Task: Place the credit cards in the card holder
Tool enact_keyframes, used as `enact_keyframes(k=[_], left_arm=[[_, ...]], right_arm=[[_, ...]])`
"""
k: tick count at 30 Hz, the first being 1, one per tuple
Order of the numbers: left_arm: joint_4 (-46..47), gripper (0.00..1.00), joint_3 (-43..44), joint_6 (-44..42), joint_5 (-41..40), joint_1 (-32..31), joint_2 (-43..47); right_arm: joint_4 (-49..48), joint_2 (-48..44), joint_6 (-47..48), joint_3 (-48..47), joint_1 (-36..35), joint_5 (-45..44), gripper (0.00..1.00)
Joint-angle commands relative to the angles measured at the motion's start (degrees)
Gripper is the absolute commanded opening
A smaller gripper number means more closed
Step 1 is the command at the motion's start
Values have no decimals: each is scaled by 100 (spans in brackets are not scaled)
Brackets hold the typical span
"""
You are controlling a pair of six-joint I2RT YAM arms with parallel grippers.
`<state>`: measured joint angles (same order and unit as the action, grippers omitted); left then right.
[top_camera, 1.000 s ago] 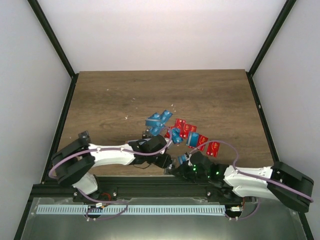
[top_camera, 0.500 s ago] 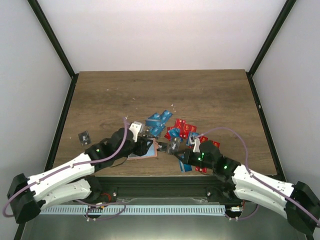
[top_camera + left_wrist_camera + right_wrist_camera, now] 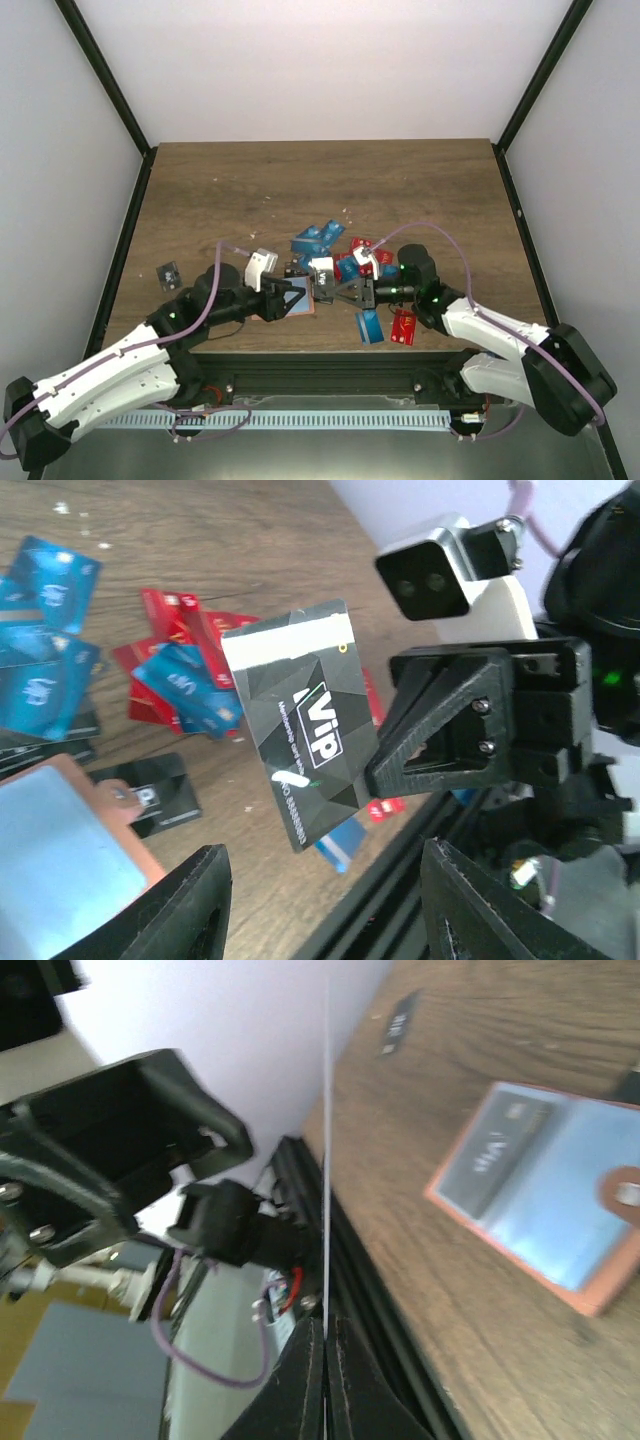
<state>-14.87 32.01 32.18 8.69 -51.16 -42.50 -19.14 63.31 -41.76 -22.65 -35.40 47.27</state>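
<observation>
My right gripper (image 3: 325, 1330) is shut on the lower edge of a black credit card (image 3: 305, 750) with a white strip, holding it upright in the air; in its own view the card is a thin edge-on line (image 3: 327, 1160). My left gripper (image 3: 330, 910) stands open just in front of that card, with nothing between its fingers (image 3: 190, 900). The tan card holder (image 3: 560, 1210) lies flat on the table under the left gripper (image 3: 293, 298), with a dark card behind its pale blue window. Loose red cards (image 3: 365, 255) and blue cards (image 3: 318, 238) lie behind both grippers.
One black card (image 3: 168, 272) lies alone at the table's left side and another (image 3: 150, 795) rests beside the holder. A blue card (image 3: 370, 326) and a red one (image 3: 404, 327) sit near the front edge, by the black frame rail (image 3: 300, 358).
Both arms swung out over the table. The left gripper opened wider over the holder. The right gripper raised the black card and held it out to the left gripper.
</observation>
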Motion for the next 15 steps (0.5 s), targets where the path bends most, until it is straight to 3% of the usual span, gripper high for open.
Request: enact_keyframes(k=[1,15], left_arm=[[907,54,-386,302,934,126,330],[2480,43,-1074,1102,1664,325,579]], right_arm=[[-1198,142,39,-76,59,1312,1],[-2217,278,-601,18,51,2189,1]])
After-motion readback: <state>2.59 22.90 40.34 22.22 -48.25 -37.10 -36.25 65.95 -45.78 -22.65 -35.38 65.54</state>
